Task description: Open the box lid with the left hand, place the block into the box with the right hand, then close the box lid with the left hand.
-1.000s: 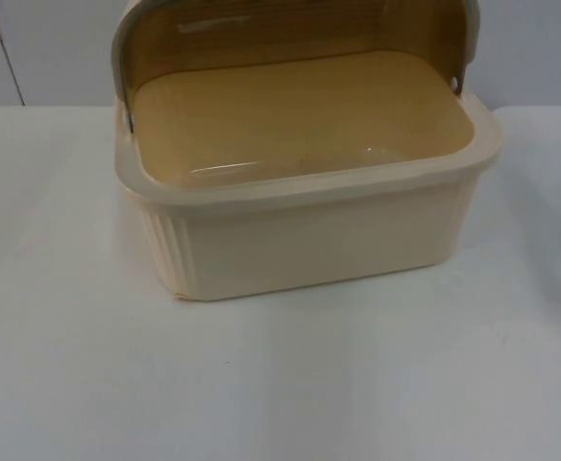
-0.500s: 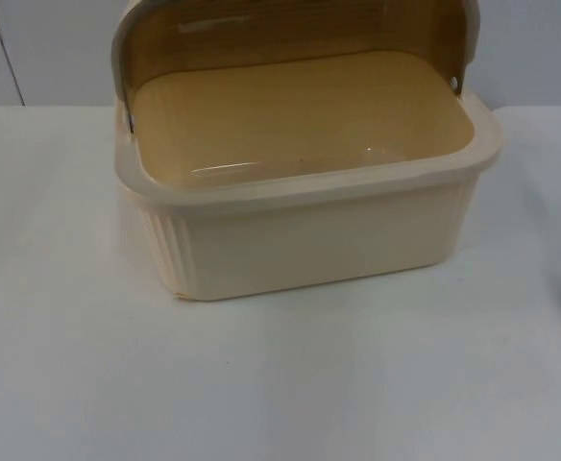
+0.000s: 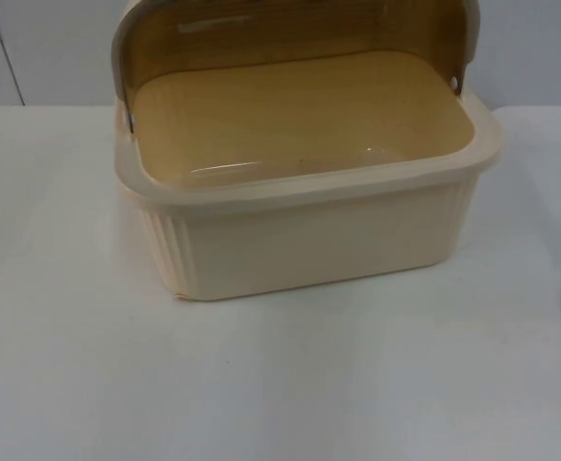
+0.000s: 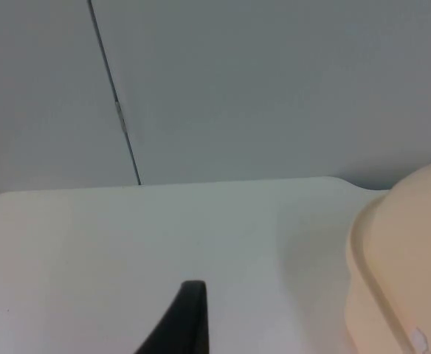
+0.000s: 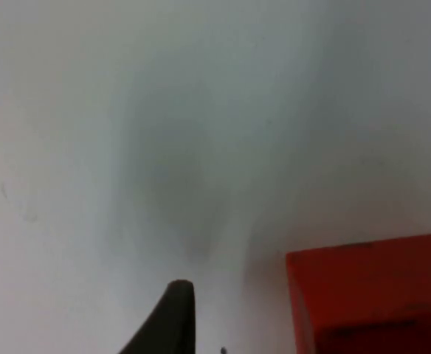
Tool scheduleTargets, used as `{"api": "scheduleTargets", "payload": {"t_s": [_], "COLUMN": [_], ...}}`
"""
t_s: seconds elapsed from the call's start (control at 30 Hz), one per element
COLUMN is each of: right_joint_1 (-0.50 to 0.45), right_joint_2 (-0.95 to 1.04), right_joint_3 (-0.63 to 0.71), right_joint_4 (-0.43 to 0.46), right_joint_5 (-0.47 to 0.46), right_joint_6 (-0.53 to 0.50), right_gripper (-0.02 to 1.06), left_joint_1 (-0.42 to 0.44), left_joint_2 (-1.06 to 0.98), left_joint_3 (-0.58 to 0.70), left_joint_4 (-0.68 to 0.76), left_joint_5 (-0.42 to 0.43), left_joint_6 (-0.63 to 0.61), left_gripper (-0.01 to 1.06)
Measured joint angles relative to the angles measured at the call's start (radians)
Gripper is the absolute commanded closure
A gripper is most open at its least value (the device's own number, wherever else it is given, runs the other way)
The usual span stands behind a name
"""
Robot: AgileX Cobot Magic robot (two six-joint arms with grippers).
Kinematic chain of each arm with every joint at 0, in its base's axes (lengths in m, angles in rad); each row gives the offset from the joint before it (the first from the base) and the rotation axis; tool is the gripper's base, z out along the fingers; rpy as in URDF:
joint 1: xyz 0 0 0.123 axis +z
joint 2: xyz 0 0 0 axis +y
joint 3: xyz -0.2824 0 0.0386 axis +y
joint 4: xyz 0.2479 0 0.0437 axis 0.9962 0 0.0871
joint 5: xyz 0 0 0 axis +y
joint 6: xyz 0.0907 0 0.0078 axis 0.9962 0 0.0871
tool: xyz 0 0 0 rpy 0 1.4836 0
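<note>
The cream box [image 3: 309, 240] stands at the middle back of the white table. Its cream lid [image 3: 290, 29] is swung up and back, and the inside is empty. In the left wrist view my left gripper [image 4: 190, 321] hovers low over the table, to the left of the box's corner [image 4: 400, 265] and clear of it. In the right wrist view my right gripper [image 5: 173, 317] is close above the table, with the red block [image 5: 370, 295] lying right beside it. The block is not gripped.
The grey partition wall [image 4: 274, 88] rises straight behind the table and the box. White table top [image 3: 280, 384] stretches in front of the box and on both sides of it.
The box and its raised lid have stayed still. A faint shadow at the table's right edge has slid a little toward the front.
</note>
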Motion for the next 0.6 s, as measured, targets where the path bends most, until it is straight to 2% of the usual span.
{"api": "scheduleTargets", "payload": {"t_s": [0.17,0.3,0.33,0.5,0.53,0.57,0.6], "right_joint_1": [0.000,0.000,0.000,0.000,0.000,0.000,0.000], "right_joint_2": [0.002,0.002,0.002,0.004,0.004,0.004,0.004], "right_joint_3": [0.000,0.000,0.000,0.000,0.000,0.000,0.000], "right_joint_4": [-0.019,-0.026,-0.026,-0.028,-0.028,-0.028,-0.028], "right_joint_5": [0.007,0.023,0.027,0.031,0.031,0.031,0.031], "right_joint_6": [-0.004,-0.004,-0.006,0.000,0.004,0.014,0.022], "right_gripper": [0.10,0.47,0.47,0.96,0.96,1.05,1.05], "left_joint_1": [0.000,0.000,0.000,0.000,0.000,0.000,0.000], "left_joint_2": [0.000,0.000,0.000,0.000,0.000,0.000,0.000], "left_joint_3": [0.000,0.000,0.000,0.000,0.000,0.000,0.000], "left_joint_4": [0.000,0.000,0.000,0.000,0.000,0.000,0.000], "left_joint_5": [0.000,0.000,0.000,0.000,0.000,0.000,0.000], "left_joint_6": [0.000,0.000,0.000,0.000,0.000,0.000,0.000], "left_gripper": [0.00,0.00,0.00,0.00,0.00,0.00,0.00]}}
